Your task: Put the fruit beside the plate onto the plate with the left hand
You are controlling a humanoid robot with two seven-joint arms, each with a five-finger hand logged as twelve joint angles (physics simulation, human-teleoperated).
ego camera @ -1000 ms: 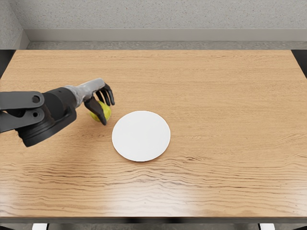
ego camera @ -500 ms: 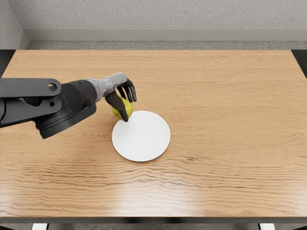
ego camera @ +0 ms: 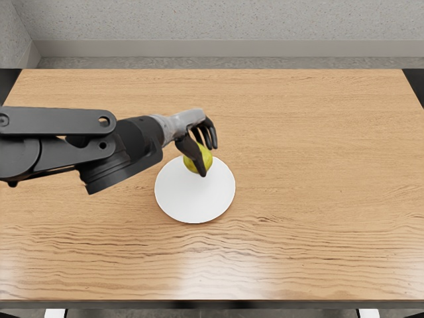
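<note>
Spanning the view is the wooden table (ego camera: 318, 132), and over it the dark left arm (ego camera: 99, 149) reaches in from the left edge. Near the centre lies the white plate (ego camera: 192, 195), with the left hand (ego camera: 197, 140) over its far edge. Its fingers are curled around the yellow-green fruit (ego camera: 202, 159), gripping it over the plate's far part; whether fruit touches plate, I cannot tell.
</note>
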